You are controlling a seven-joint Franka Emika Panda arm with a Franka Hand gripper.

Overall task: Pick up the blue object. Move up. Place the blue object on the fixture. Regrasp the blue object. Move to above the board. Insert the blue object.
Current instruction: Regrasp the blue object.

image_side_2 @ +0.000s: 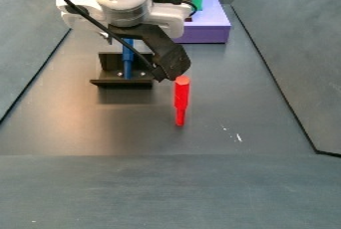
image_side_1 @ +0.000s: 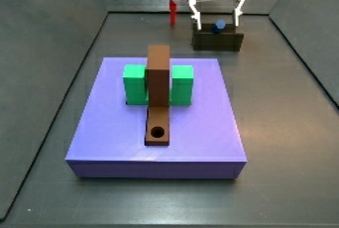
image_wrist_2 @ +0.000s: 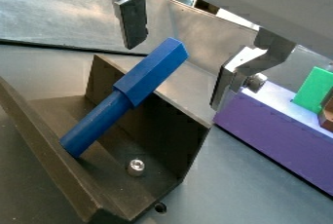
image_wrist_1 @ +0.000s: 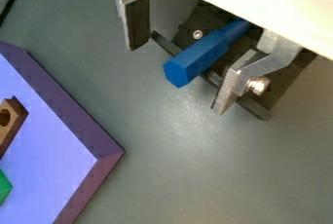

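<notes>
Looking from the board's side of the floor, the board (image_side_1: 159,133) lies nearest, a flat lavender block carrying two green blocks (image_side_1: 135,85) and a long brown bar (image_side_1: 159,95) with a round hole (image_side_1: 158,132) at its near end. The hole has nothing in it.

Beyond the board's far edge stands the fixture (image_side_1: 217,41), a dark open-topped bracket. The blue object (image_wrist_2: 128,95) leans inside it, tilted, its lower end down near the fixture's floor and its upper end rising above the wall. A small screw (image_wrist_2: 132,166) shows in the fixture's base plate beside the peg's lower end.

The gripper (image_side_1: 215,14) hangs directly over the fixture. Its jaws stand apart, one silver finger (image_wrist_1: 135,20) on each side of the blue object and neither pad touching it in both wrist views, so the peg rests on the fixture alone.

A red peg (image_side_2: 180,100) stands upright on the dark floor (image_side_2: 213,143) just beside the fixture, apart from it.
</notes>
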